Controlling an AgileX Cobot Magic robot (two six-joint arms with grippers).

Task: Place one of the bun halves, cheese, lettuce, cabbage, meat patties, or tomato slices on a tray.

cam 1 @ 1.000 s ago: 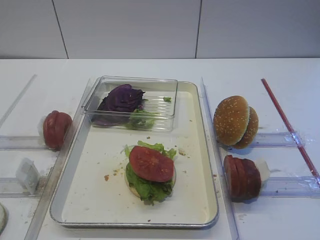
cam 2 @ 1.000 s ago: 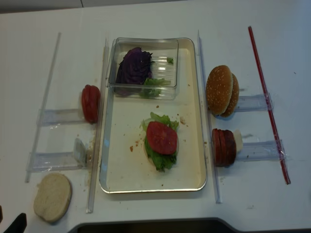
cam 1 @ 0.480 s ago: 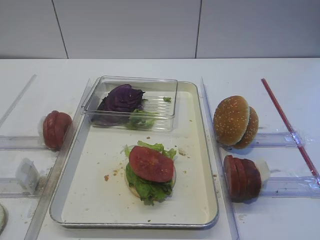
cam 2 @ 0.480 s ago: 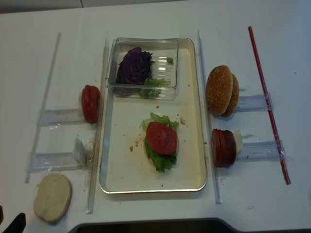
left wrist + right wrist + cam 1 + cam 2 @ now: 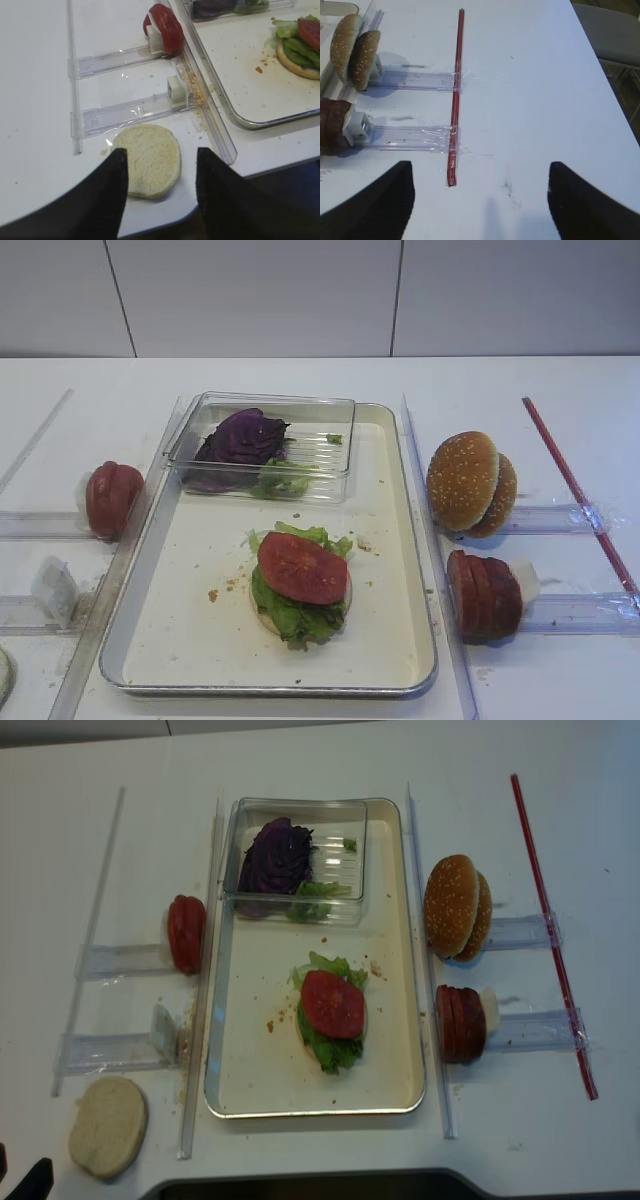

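On the tray [image 5: 395, 540] [image 5: 250, 1060] lies a stack: a tomato slice [image 5: 302, 567] [image 5: 332, 1004] on lettuce [image 5: 290, 618] on a bun base. Cabbage [image 5: 240, 440] [image 5: 278, 855] sits in a clear box. More tomato slices [image 5: 186, 932] [image 5: 165, 27] stand upright to the tray's left. Sesame bun halves [image 5: 468, 482] [image 5: 352, 50] stand to its right. My left gripper [image 5: 160, 195] is open well above the table, short of the pale flat bun half [image 5: 150, 160] [image 5: 108, 1125]. My right gripper [image 5: 480, 200] is open over bare table. No cheese shows.
Dark maroon slices [image 5: 485, 595] [image 5: 460, 1023] with a white end piece sit right of the tray. Clear plastic rails [image 5: 125, 107] [image 5: 410, 135] flank the tray on both sides. A red strip [image 5: 455, 100] [image 5: 550, 930] lies far right. The table's front edge [image 5: 240, 172] is close.
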